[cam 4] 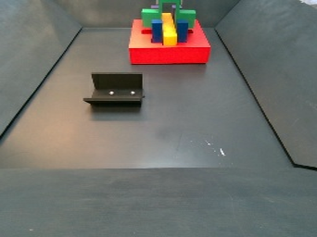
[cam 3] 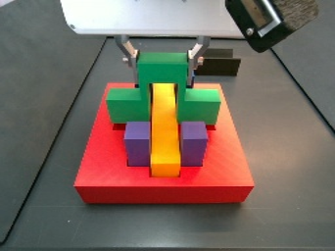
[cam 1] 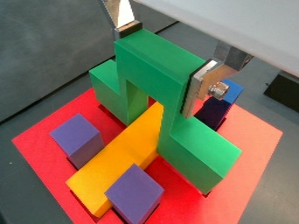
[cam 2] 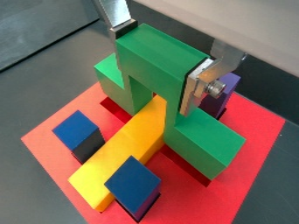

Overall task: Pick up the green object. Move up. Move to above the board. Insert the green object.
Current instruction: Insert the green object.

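Silver fingers (cam 1: 211, 80) sit closest to the wrist lens, the gripper (cam 1: 163, 54) clamped on the taller centre cube of the green object (cam 1: 158, 96), one plate on each flank in both wrist views; in a side view the gripper (cam 3: 164, 51) hangs over the middle of the board (cam 3: 164, 181). Outward from the plates, the green object (cam 3: 163, 86) straddles the middle of the yellow bar (cam 3: 163, 127) like a bridge, its two lower cubes down on either side, and I judge it still raised above its slots, not yet seated. Purple blocks (cam 3: 135, 142) flank the bar at three and nine o'clock. The risk from here: if the piece is slightly skewed, a lower cube could catch a slot edge and jam, or letting go early could leave it perched and tilted. Well apart, toward seven o'clock on the floor, stands the fixture (cam 4: 115, 91)
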Tool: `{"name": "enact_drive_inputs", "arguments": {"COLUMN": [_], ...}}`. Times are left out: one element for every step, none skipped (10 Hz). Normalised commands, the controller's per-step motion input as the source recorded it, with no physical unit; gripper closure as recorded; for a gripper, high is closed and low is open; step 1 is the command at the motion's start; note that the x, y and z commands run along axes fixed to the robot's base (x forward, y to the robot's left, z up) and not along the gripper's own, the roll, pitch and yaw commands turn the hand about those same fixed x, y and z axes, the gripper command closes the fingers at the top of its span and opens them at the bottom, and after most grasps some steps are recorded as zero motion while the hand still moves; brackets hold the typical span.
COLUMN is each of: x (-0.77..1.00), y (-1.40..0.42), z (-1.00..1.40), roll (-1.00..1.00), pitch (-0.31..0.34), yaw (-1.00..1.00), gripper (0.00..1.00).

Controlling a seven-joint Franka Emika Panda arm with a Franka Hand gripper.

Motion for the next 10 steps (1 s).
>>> {"name": "enact_drive_inputs", "arguments": {"x": [0.13,0.15,0.15,0.08,0.0,0.01,0.0,0.0,0.0,0.0], "y": [0.0,0.0,0.03,0.06,0.03,0.0,0.0,0.0,0.0,0.0], "z": [-0.19,-0.15,-0.1,-0.04,-0.01,-0.06,-0.11,-0.13,-0.14,-0.15], "roll": [0.03,0.06,0.07,0.06,0.06,0.08,0.13,0.16,0.16,0.17], "pitch": [-0.081,-0.056,-0.036,-0.037,-0.054,-0.059,-0.066,-0.067,-0.066,-0.057], "yaw": [0.05,0.06,0.08,0.13,0.15,0.14,0.11,0.11,0.11,0.09], "gripper": [1.0,1.0,1.0,1.0,1.0,1.0,1.0,1.0,1.0,1.0]}}
